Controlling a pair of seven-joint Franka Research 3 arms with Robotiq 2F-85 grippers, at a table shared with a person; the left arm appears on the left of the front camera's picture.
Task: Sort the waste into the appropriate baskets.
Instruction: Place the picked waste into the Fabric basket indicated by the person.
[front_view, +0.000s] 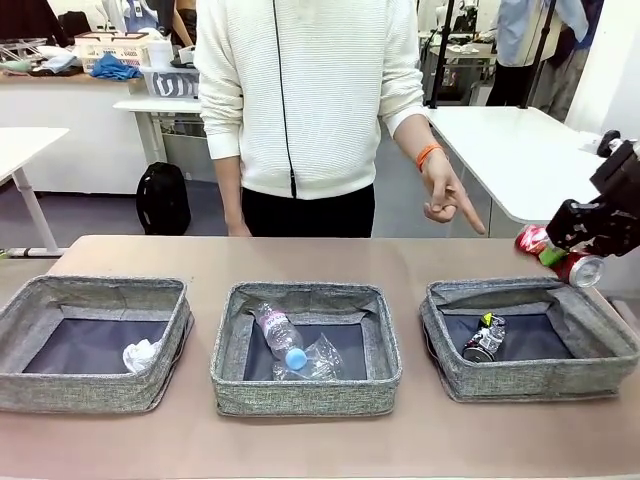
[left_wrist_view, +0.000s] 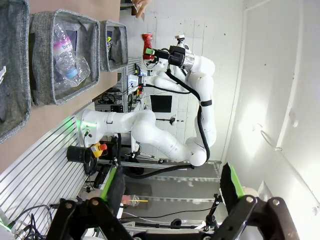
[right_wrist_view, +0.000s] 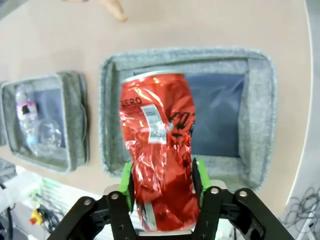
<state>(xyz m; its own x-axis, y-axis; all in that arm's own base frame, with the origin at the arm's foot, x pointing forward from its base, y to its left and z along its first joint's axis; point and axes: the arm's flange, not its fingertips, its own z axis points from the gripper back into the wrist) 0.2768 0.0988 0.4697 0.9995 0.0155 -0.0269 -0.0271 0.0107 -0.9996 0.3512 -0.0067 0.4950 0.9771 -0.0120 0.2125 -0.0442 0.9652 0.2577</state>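
While you are looking across the table in the front view, your right gripper (front_view: 556, 256) is hanging above the right basket (front_view: 530, 378) with the crushed red can (front_view: 578, 268) between its green pads. Inside that basket the crushed dark can (front_view: 484, 340) is lying. The middle basket (front_view: 306, 385) is holding the clear plastic bottle (front_view: 279, 335) with its blue cap and the clear plastic cup (front_view: 322, 355) just beside it, and the white paper wad (front_view: 141, 355) is sitting in the left basket (front_view: 90, 385). The person's hand (front_view: 447, 200) is pointing down beyond the table's far edge.

Turning to the left wrist view, your left gripper (left_wrist_view: 172, 187) is standing released, its fingers spread wide off the table. Farther off, the other arm is at the red can near the far basket.

Through the right wrist view, the red can is standing upright between the two pads over the basket's dark bottom. You cannot tell from these frames whether the pads are pressing on it or have just let go.
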